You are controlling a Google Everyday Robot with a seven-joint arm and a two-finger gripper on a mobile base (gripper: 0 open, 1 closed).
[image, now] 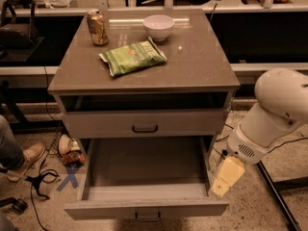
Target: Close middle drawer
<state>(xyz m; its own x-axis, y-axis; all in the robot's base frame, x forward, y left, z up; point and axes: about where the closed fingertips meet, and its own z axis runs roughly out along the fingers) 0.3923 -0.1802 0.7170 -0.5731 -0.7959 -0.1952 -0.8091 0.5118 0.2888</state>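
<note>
The middle drawer (144, 209) is pulled far out of the grey-brown cabinet (202, 66), and its inside looks empty. Its small dark handle (147, 218) sits at the centre of the front, near the bottom edge of the view. The top drawer (144, 123) above it is shut. The lowest drawer is hidden under the open one. My gripper (224, 179), pale yellow, hangs from the white arm (274, 109) just outside the open drawer's right side, near its front right corner.
On the cabinet top stand a soda can (97, 27), a white bowl (159, 26) and a green chip bag (133, 57). A person's shoe (29, 155), cables (38, 182) and a blue tape cross (70, 176) lie on the floor at left. A dark rail (279, 198) runs at right.
</note>
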